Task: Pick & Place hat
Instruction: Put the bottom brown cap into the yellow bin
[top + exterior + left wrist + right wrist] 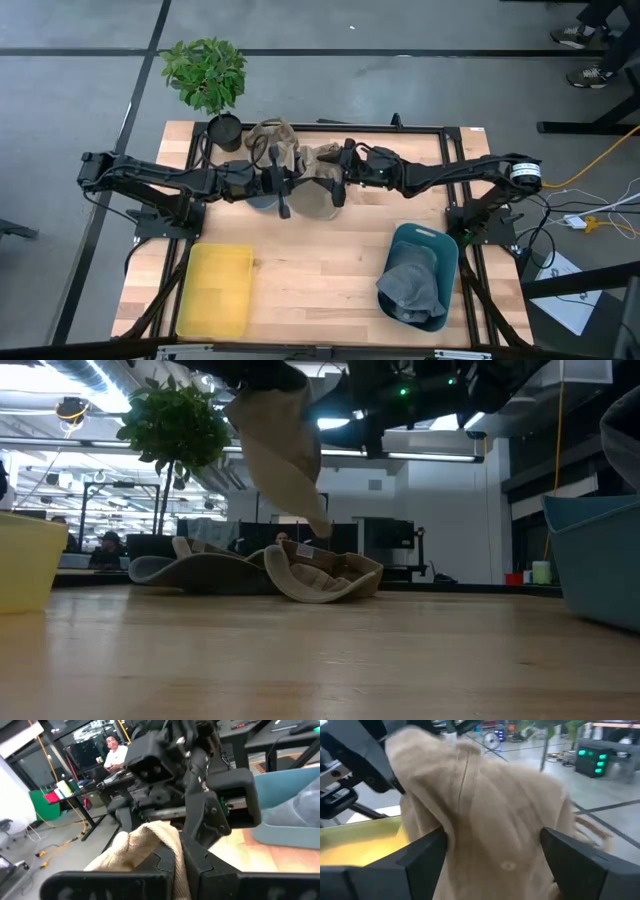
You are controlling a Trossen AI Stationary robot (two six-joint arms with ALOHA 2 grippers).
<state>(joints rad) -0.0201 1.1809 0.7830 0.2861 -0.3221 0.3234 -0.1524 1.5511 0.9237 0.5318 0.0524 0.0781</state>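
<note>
A tan hat is held up over the far middle of the table, where both grippers meet; in the low view the tan hat hangs clear of the wood. My left gripper is shut on it. My right gripper faces it, open, and in its wrist view the hat's crown fills the gap between its fingers. More tan hats lie in a pile on the table behind, their brims resting on the wood. My left gripper pinches a bunched fold of the tan hat's cloth between its two fingers, coming level from the table's left. The hat is lifted clear and hangs below the hold, its lower end above the pile. My right gripper's fingers stand on either side of the hat's crown, coming from the table's right. I cannot tell whether they touch it.
A yellow bin sits near the table's near-left corner. A blue bin near the near-right corner has a grey hat in it. A potted plant stands at the far-left edge. Bare wood lies between the bins.
</note>
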